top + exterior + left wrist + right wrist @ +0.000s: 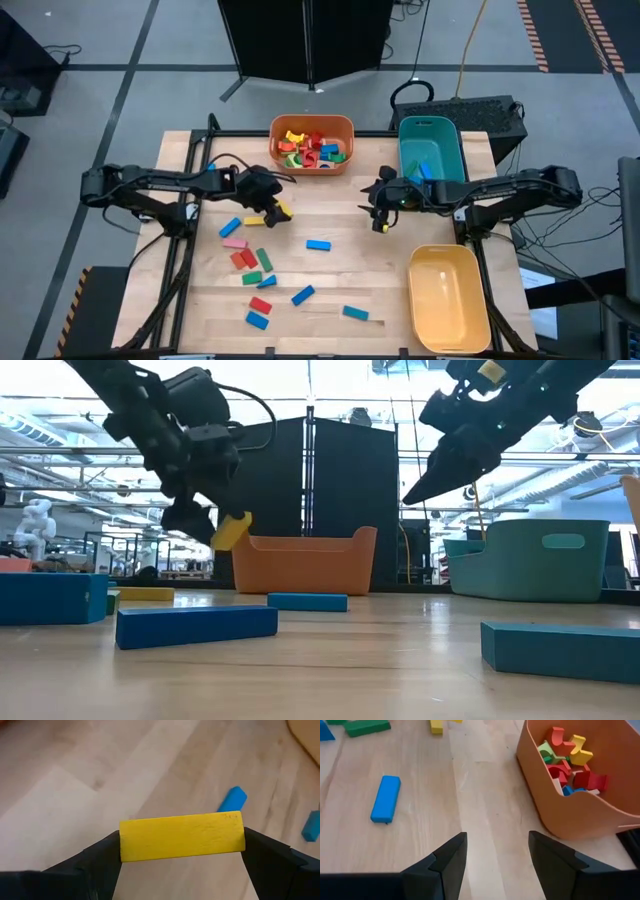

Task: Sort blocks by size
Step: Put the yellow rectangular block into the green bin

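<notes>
My left gripper (pixel 277 207) is shut on a yellow block (pixel 182 836) and holds it above the table, a little nearer than the orange bin (pixel 312 143). In the low view the yellow block (pixel 232 530) hangs in the air. My right gripper (pixel 497 855) stands open with nothing between its fingers, above bare wood left of the teal bin (pixel 432 150). Several loose blocks lie flat on the table, among them a blue one (pixel 318 244), a pink one (pixel 235 242) and a red one (pixel 260 305). More blocks fill the orange bin. My left gripper pinches the yellow block between its two fingers, one on each short end (pixel 125 842), so the block spans the gap. The fingers slant down from the table's left side. The block is lifted clear of the table and sits tilted in the low view.
A yellow bin (pixel 447 297) stands at the near right of the table. The loose blocks cluster at the near left and centre. Bare wood lies between the blue block (pixel 386 797) and the orange bin's wall (pixel 570 815), under my right gripper.
</notes>
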